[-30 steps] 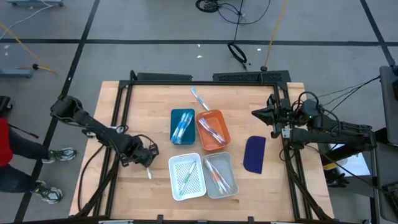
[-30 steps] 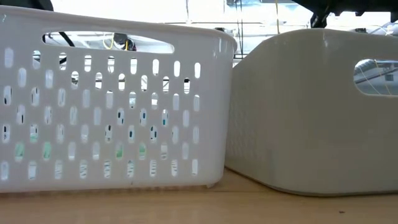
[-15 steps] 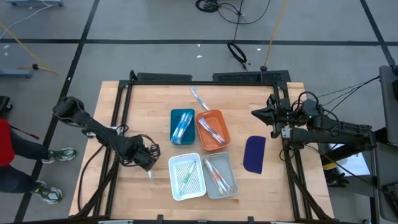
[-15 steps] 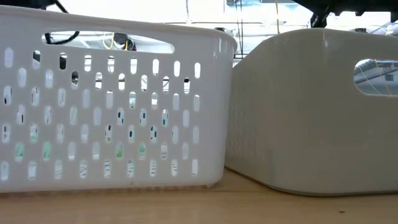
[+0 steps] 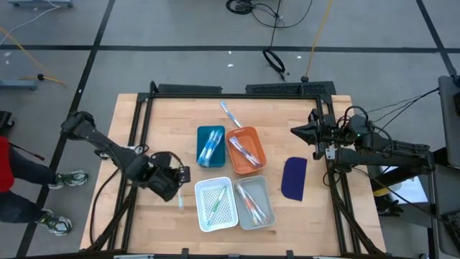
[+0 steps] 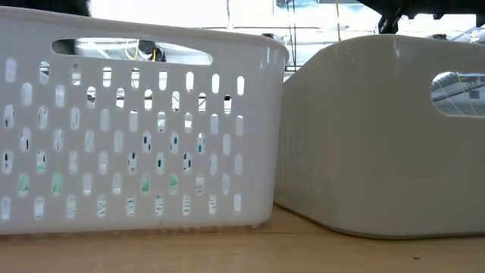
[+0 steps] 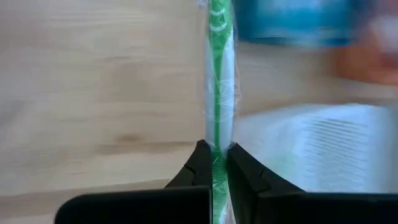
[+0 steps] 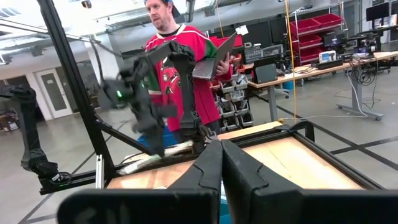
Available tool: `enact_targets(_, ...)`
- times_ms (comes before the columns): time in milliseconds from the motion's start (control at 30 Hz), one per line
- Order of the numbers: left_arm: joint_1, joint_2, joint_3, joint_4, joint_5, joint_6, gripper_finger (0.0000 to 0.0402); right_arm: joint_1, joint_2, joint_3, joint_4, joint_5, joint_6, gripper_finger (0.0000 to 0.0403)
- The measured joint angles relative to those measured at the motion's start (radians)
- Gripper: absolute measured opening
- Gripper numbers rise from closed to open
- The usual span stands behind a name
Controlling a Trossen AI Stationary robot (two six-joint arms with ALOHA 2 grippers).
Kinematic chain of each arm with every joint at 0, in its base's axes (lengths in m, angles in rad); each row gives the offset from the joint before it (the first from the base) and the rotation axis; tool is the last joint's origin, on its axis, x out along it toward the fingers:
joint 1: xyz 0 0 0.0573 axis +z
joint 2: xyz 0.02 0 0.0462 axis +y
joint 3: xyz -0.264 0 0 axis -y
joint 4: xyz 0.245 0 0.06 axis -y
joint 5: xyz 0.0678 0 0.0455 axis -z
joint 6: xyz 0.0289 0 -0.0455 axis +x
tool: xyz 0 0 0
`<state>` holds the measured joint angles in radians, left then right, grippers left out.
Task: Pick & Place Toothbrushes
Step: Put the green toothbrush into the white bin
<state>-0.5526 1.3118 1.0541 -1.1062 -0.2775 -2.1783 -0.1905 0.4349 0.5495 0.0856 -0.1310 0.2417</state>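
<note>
My left gripper (image 5: 177, 190) is over the table's near left part, just left of the white perforated basket (image 5: 216, 204), and is shut on a green toothbrush in clear wrap (image 7: 219, 74). The brush shows as a pale stick (image 5: 180, 201) beyond the fingers. More toothbrushes lie in the teal tray (image 5: 210, 145), the orange tray (image 5: 246, 150), the white basket and the grey basket (image 5: 254, 202). One loose toothbrush (image 5: 230, 114) lies flat on the table beyond the trays. My right gripper (image 5: 295, 131) waits shut near the right edge. My left gripper pinches the green toothbrush between its two fingers (image 7: 199, 165), on the wrapped handle (image 7: 217, 140). The brush runs on in line with the fingers and sticks out past their tips toward the table's near edge. Whether its far end touches the table, I cannot tell.
A dark blue flat oblong piece (image 5: 294, 178) lies right of the grey basket. The white basket (image 6: 136, 129) and grey basket (image 6: 379, 136) fill the low view. A black frame (image 5: 237, 91) rims the table. A person in red (image 8: 180, 74) stands off the table's left side.
My left gripper has moved a little toward the table's right and near edge, closer to the white basket, turning as it went. The green toothbrush has travelled with it, staying in the shut fingers.
</note>
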Motion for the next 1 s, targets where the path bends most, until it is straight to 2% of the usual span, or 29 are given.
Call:
enact_targets(133,0.016,0.006,0.118,0.085,-0.124,0.143,0.0009,0.000,0.000,0.000,0.000,0.000,0.000,0.0001)
enact_targets(300,0.083,0.079,0.217,0.226,-0.138,0.408,0.0009,0.000,0.000,0.000,0.000,0.000,0.000,0.0000)
enact_targets(400,0.128,0.145,0.271,0.273,-0.066,0.545,0.0009,0.000,0.000,0.000,0.000,0.000,0.000,0.0000)
enact_targets(567,0.192,0.273,0.341,0.283,0.088,0.641,0.0009,0.000,0.000,0.000,0.000,-0.002,0.000,0.0000)
enact_targets(767,0.228,0.399,0.364,0.386,0.233,0.707,0.0009,0.000,0.000,0.000,0.000,-0.004,0.007,0.0000)
enact_targets(933,0.238,0.469,0.364,0.416,0.277,0.736,0.0009,0.000,0.000,0.000,0.000,-0.004,0.007,0.0000)
enact_targets(1000,0.236,0.495,0.364,0.416,0.326,0.717,0.0009,0.000,0.000,0.000,-0.002,-0.004,0.007,0.0000)
